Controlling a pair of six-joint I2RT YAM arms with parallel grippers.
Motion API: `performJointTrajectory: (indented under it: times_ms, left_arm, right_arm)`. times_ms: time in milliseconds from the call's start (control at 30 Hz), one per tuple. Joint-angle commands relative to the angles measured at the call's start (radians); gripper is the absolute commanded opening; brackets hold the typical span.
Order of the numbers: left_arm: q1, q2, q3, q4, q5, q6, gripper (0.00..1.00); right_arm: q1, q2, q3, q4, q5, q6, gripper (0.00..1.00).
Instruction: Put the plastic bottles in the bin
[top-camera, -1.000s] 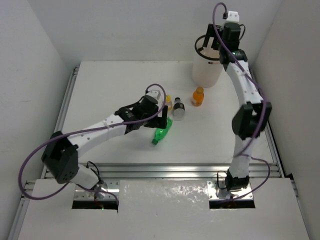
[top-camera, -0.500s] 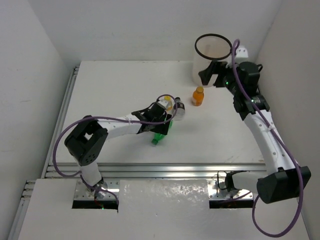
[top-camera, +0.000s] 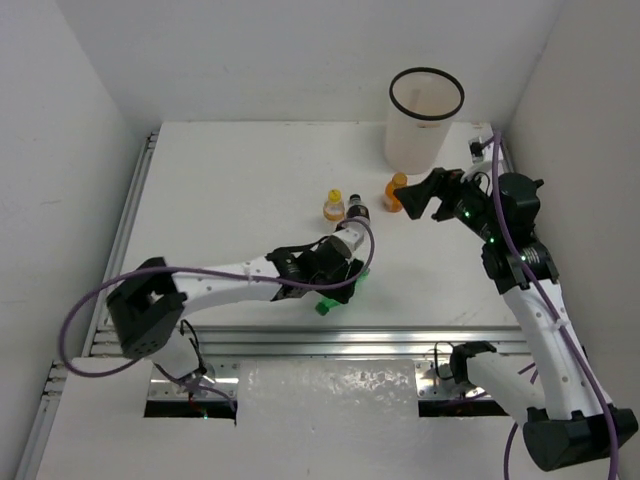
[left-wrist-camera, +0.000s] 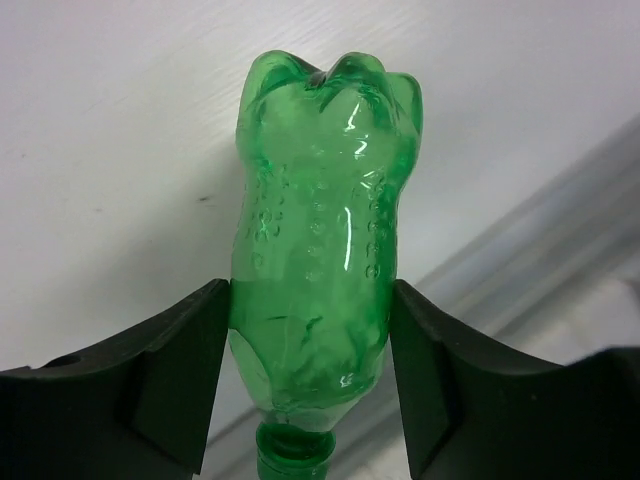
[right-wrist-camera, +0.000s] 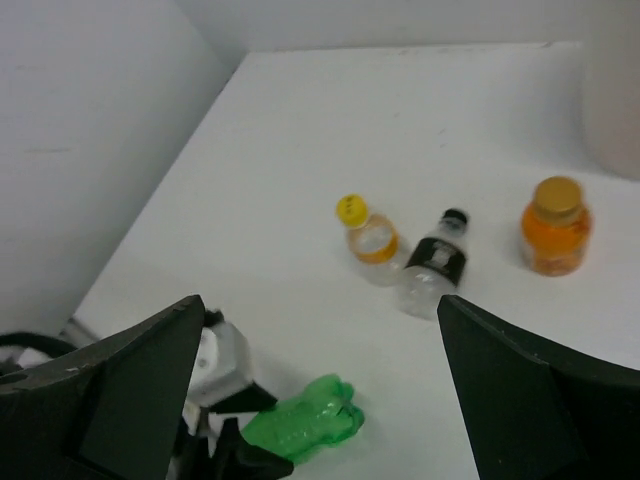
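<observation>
A green bottle (left-wrist-camera: 320, 250) lies on its side with its cap toward the wrist. My left gripper (left-wrist-camera: 310, 370) is shut on it, one black pad against each flank. From above, that gripper (top-camera: 340, 275) covers most of the green bottle (top-camera: 324, 306). My right gripper (top-camera: 425, 195) hangs open and empty beside the orange bottle (top-camera: 397, 188). In the right wrist view the small yellow-capped bottle (right-wrist-camera: 365, 238) and the dark-labelled bottle (right-wrist-camera: 435, 265) lie against each other, and the orange bottle (right-wrist-camera: 553, 228) stands apart on the table. The bin (top-camera: 425, 125) stands at the back right.
An aluminium rail (top-camera: 330, 340) runs along the table's near edge, just below the green bottle. White walls (top-camera: 80, 150) enclose the left, back and right sides. The right arm's forearm (top-camera: 515, 250) reaches over the right edge of the table.
The left jaws have closed from wide open onto the green bottle, shifting it toward the near rail. The right arm has swung down from above the bin to beside the orange bottle.
</observation>
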Motion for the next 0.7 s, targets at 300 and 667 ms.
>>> performJointTrajectory:
  times_ms: [300,667]
  left_arm:
    - [-0.01,-0.44,-0.037,0.376,0.085,-0.001,0.0]
    - [-0.009,-0.391,0.054,0.441,0.184,0.021,0.0]
  right_arm:
    - [0.014,-0.041,-0.31,0.507,-0.562,0.439,0.99]
    - [0.072,0.075,-0.258,0.684,-0.545,0.519,0.62]
